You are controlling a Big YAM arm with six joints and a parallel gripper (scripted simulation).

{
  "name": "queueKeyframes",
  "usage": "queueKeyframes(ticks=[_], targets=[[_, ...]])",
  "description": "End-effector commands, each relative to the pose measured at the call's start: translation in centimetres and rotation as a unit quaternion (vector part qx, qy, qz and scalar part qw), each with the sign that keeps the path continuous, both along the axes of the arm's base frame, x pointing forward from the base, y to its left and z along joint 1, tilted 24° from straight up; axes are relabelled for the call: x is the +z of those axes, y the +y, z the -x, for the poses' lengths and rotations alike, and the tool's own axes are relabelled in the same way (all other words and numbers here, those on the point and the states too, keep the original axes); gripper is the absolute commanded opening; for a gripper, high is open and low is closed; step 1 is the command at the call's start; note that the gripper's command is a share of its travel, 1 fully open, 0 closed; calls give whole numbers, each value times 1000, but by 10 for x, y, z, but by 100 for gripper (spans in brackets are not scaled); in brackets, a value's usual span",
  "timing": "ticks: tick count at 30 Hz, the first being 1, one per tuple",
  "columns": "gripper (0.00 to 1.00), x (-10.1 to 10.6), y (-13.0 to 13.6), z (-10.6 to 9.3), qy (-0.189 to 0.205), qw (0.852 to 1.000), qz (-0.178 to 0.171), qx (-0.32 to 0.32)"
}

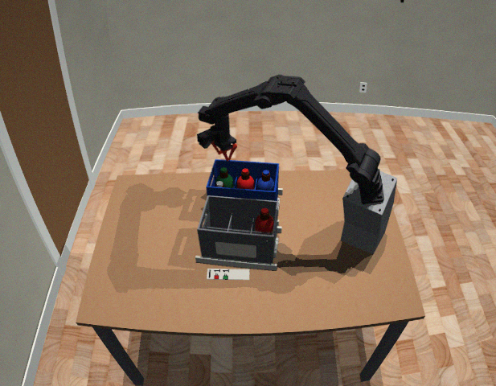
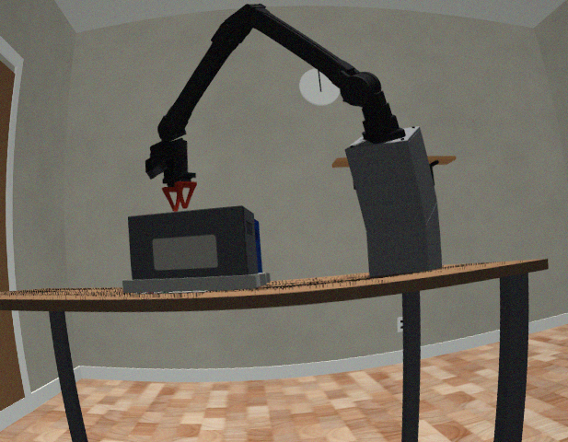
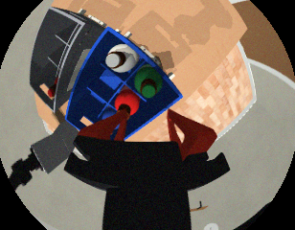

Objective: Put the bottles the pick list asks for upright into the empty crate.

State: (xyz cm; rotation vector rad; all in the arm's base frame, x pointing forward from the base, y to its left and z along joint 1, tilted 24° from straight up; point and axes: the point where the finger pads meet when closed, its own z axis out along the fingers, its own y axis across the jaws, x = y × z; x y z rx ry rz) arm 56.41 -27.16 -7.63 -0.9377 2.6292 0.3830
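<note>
A blue crate [image 1: 242,192] [image 3: 82,92] holds a green-label bottle [image 1: 224,178] [image 3: 147,80], a white-capped bottle [image 1: 219,183] [image 3: 120,59], a red-label bottle [image 1: 244,178] [image 3: 126,100] and a blue-label bottle [image 1: 264,179]. The grey crate [image 1: 235,244] [image 2: 191,242] [image 3: 51,45] stands in front of it with one red-label bottle [image 1: 264,220] upright in its right cell. The pick list [image 1: 227,274] lies in front of the grey crate, showing a red and a green mark. My gripper [image 1: 226,155] [image 2: 179,202] [image 3: 147,112] hangs open and empty just above the blue crate's back left edge, near the green bottle.
The arm's grey base block [image 1: 367,215] [image 2: 396,209] stands at the right of the table. The grey crate sits on a light grey plinth [image 1: 235,262] [image 2: 193,284]. The table [image 1: 156,290] has a wood-pattern floor around it.
</note>
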Motion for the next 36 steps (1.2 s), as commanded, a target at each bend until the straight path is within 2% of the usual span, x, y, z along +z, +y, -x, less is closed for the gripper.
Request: queueKeyframes(ticks=[1, 14, 17, 32, 36], targets=[[61, 40, -8, -28, -34, 999, 20, 7], [61, 40, -8, -29, -33, 999, 20, 6], [61, 11, -3, -29, -24, 1000, 14, 3], [61, -8, 1, -30, -22, 1000, 12, 1], [61, -7, 1, -31, -23, 1000, 13, 0]])
